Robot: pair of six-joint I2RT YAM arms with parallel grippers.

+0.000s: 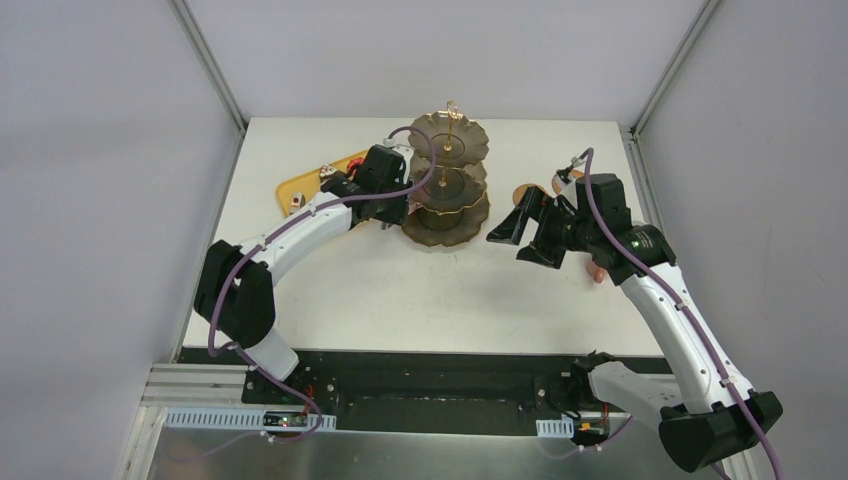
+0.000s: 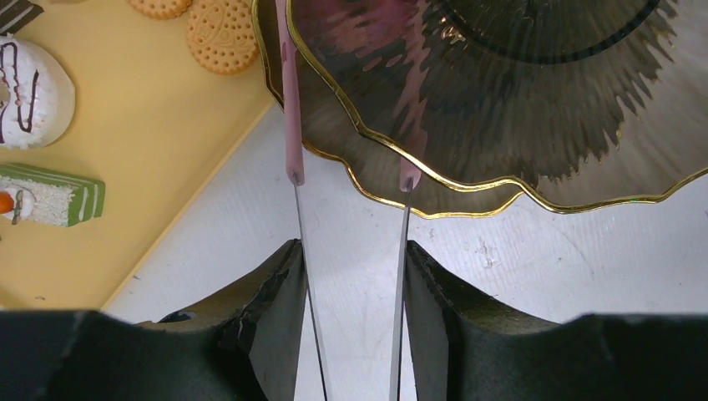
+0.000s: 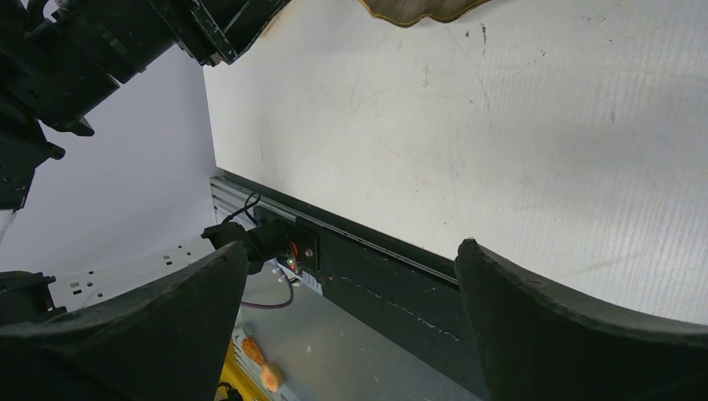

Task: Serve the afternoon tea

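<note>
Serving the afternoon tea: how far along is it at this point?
Little done: the three-tier stand looks nearly bare. In hand: the left gripper jaws grip pink-tipped tongs, tips at a pink item between the stand's tiers; the right gripper hangs open, empty. Left: cookies and cakes lie on the yellow tray.

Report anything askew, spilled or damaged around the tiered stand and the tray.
Nothing stands out. The stand is upright with its scalloped rims intact, the cookies and cakes lie on the yellow tray, and the tongs in the left gripper are setting a pink item on the stand.
</note>
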